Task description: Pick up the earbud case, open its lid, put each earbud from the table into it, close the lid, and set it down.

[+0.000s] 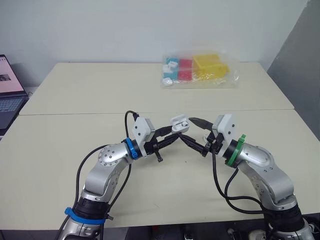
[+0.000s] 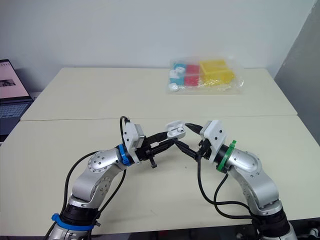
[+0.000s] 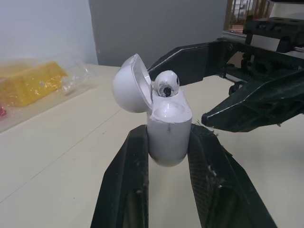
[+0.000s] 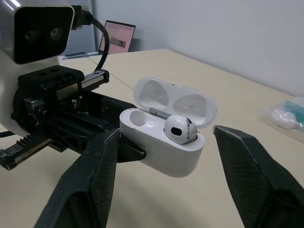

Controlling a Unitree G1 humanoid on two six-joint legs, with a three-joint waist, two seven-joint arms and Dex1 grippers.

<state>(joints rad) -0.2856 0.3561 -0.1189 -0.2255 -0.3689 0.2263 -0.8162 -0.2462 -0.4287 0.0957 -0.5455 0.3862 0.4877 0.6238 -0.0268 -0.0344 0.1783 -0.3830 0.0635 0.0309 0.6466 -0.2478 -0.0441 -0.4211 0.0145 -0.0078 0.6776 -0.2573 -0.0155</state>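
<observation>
- Head view – the earbud case (image 1: pixel 178 123) is held up off the desk (image 1: pixel 75 100), between the two arms, with its top swung open.
- The left pincer (image 1: pixel 175 133) is clamped on the lower part of the case.
- The right pincer (image 1: pixel 188 128) is just beside the case and spread wide, with one finger above it and one below.
- Far behind the case, a clear plastic bag (image 1: pixel 200 70) of yellow, red and blue pieces lies near the back edge of the desk.
- An open laptop (image 1: pixel 10 95) stands well off to the left of the case, past the side of the desk.
- Left wrist view – two black fingers (image 3: pixel 128 180) grip the rounded bottom of the case from either side.
- The lid (image 3: pixel 130 83) is tipped right back, and a white earbud (image 3: pixel 165 84) stands up out of the top of the case.
- The right pincer's fingers reach in from beyond the case, one behind the earbud and one lower beside the case. I cannot tell whether either touches it.
- Right wrist view – the case sits in the wide gap of the right pincer, with one finger close by one end of it and the other finger well apart.
- The earbud rests in one socket, and the socket (image 4: pixel 134 117) next to it is bare.
- The left pincer holds the case from behind.
</observation>
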